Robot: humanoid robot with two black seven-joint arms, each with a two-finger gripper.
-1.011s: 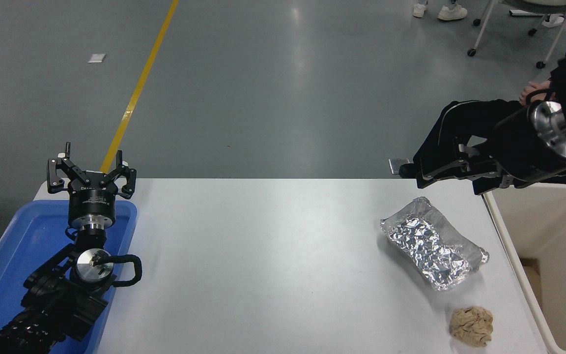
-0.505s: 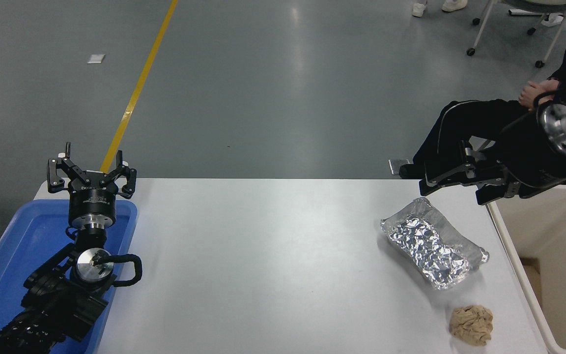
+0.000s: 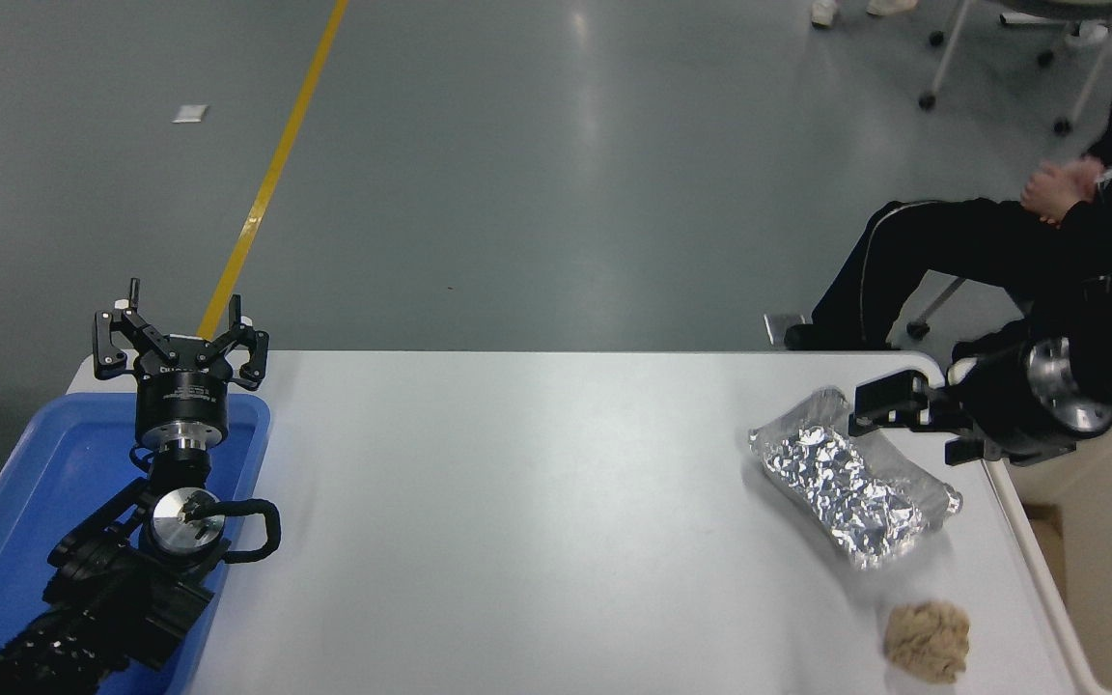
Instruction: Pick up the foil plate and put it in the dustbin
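Foil plate (image 3: 850, 483) lies untouched on the white table (image 3: 517, 502) at the right, beside the cream dustbin (image 3: 1097, 541). Right gripper (image 3: 903, 425) hovers at its far rim, jaws parted, empty. Left gripper (image 3: 180, 343) sits open over a blue tray (image 3: 25, 502). Grasping and binning remain.

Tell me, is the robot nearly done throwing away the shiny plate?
Not nearly. Nothing is finished: the crinkled silver foil plate lies on the white table. The right end effector hangs just over its far end, gripping nothing. Grabbing, lifting and dropping it into the big cream plastic dustbin remain. The left end effector sits parked.
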